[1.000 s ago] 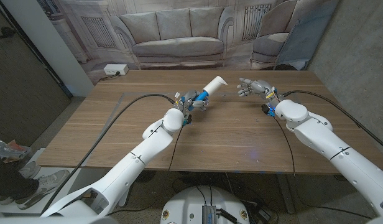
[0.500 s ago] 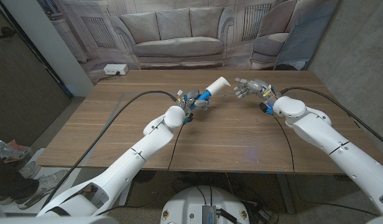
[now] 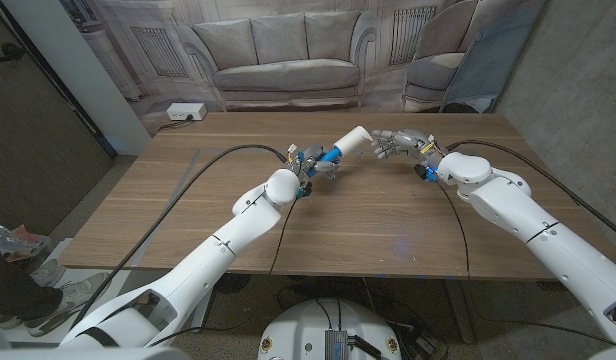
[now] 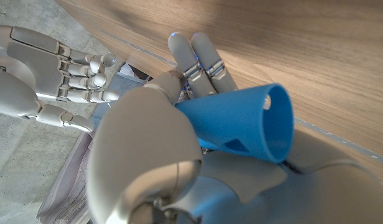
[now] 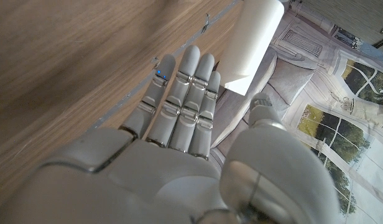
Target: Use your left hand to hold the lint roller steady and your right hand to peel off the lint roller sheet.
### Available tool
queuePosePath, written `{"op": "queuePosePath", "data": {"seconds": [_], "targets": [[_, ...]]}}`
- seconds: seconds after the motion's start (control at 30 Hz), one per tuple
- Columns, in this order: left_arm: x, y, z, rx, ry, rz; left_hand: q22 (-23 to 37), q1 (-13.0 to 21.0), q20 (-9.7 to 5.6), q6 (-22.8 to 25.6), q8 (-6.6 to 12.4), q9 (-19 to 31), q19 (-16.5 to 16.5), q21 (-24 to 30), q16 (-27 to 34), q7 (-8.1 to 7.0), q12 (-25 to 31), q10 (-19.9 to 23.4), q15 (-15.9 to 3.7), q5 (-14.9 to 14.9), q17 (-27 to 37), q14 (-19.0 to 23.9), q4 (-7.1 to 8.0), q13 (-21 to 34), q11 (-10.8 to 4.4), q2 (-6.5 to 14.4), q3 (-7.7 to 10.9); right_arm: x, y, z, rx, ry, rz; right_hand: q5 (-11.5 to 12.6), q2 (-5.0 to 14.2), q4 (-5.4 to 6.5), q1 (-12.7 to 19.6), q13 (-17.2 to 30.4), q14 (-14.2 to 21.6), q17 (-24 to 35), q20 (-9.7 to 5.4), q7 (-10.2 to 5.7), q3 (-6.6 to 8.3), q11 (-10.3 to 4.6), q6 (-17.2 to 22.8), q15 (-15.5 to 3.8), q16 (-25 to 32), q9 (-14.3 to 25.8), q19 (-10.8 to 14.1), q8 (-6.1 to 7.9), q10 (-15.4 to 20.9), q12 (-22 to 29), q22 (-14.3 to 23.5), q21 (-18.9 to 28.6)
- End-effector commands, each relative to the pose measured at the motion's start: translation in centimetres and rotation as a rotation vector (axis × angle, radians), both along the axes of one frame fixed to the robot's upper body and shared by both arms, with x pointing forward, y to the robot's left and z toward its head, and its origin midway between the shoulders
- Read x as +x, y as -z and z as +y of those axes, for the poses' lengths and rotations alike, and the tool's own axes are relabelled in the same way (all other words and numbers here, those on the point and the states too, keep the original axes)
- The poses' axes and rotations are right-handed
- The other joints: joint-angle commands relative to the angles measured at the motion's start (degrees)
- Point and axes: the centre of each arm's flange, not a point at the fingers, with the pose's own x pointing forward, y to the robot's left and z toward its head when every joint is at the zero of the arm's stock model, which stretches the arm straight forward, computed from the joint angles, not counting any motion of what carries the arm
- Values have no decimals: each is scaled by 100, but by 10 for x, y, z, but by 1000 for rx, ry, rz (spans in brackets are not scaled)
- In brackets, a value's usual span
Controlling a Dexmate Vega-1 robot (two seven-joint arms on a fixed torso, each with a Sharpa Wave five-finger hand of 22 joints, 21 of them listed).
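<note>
No readable text, label, brand, number or sign showing anywhere. White paper roll with blue plastic handle (image 3: 340, 147) bearing no legible print. Wooden table (image 3: 188, 200) showing no markings.

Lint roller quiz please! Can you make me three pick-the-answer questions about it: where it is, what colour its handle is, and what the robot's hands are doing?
1. Where is the lint roller?
A. lying on the table
B. held up in the left hand
C. on the sofa

2. What colour is its handle?
A. blue
B. red
C. yellow

3. What is the right hand doing?
A. gripping the handle
B. resting on the table
C. open, its fingers at the roller's white tip

Answers:
1 B, the head view shows the left hand holding it above the table.
2 A, the left wrist view shows a blue handle.
3 C, the right wrist view shows spread fingers beside the white roll, holding nothing.
</note>
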Motion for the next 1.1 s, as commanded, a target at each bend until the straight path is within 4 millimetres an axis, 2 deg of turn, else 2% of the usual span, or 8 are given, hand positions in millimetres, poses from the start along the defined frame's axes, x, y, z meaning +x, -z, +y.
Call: {"op": "queuePosePath", "data": {"seconds": [0.03, 0.17, 0.2, 0.6, 0.73, 0.87, 0.97, 1.1], "targets": [[1, 0, -5, 13, 16, 2, -3, 23, -192, 38, -14, 39, -20, 67, -24, -17, 8, 319, -1, -8, 43, 5, -9, 35, -266, 16, 26, 6, 0, 6, 5, -47, 24, 26, 46, 109, 9, 29, -58, -1, -8, 26, -2, 20, -47, -127, 42, 2, -46, -19, -63, -7, 40, 66], [2, 1, -5, 23, 7, 7, -6, 24, -192, 34, -18, 43, -25, 82, -27, -5, 2, 308, -2, -8, 55, 5, -12, 45, -253, 13, 30, 7, -1, 7, 18, -60, 19, 17, 75, 164, -39, 50, -64, -24, -3, 33, -30, 43, -43, -100, 36, -4, -64, -21, -68, -6, 71, 104], [3, 2, -4, 29, 4, 9, -9, 25, -190, 25, -25, 45, -30, 93, -34, 8, -4, 318, 0, -8, 64, -6, -14, 37, -191, 11, 34, 7, 0, 7, 37, -67, 17, 18, 84, 165, -32, 53, -60, -23, -4, 34, -28, 53, -40, -98, 41, -4, -63, -20, -57, -1, 74, 109], [8, 4, -4, 57, -19, 34, -27, 40, -189, -16, -50, 78, -72, 146, -75, 104, -38, 256, 4, -7, 111, -67, -26, 77, -152, 16, 71, 10, -2, 9, 41, -70, 12, 10, 234, 89, 292, 118, -29, 7, -40, 57, 42, 32, -39, -113, 165, 16, -80, -9, 0, 38, 176, 252], [10, 4, -4, 63, -25, 38, -31, 46, -190, -35, -55, 98, -86, 159, -85, 107, -45, 248, 3, -7, 122, -82, -30, 85, -138, 20, 85, 10, -3, 8, 31, -60, 12, -10, 271, 48, 522, 184, 39, 42, -61, 28, 56, -10, 82, -126, 282, 70, -68, 75, 174, 144, 257, 374], [10, 3, -5, 62, -13, 33, -36, 57, -187, -63, -66, 115, -101, 173, -100, 135, -63, 218, 4, -8, 134, -108, -37, 92, -113, 25, 102, 10, -4, 9, -1, -19, 20, -47, 260, 41, 762, 336, 145, 128, -88, 34, 4, -84, 318, -174, 456, 169, -56, 239, 399, 366, 383, 562], [8, 0, -8, 76, -7, 16, -40, 67, -183, -91, -74, 139, -114, 186, -109, 178, -69, 200, 5, -9, 147, -121, -43, 109, -88, 31, 120, 12, -3, 12, -21, -12, 28, -70, 226, 61, 903, 486, 232, 250, -94, 40, -68, -168, 475, -233, 621, 251, -25, 361, 526, 556, 489, 727], [7, -2, -9, 72, 6, -5, -43, 78, -182, -85, -72, 156, -118, 201, -115, 177, -76, 210, 4, -10, 157, -127, -51, 103, -90, 34, 135, 14, 0, 15, -11, 3, 37, -86, 151, 137, 939, 728, 462, 364, -153, 6, -244, -181, 765, -326, 863, 385, 72, 569, 738, 862, 660, 1008]]}}
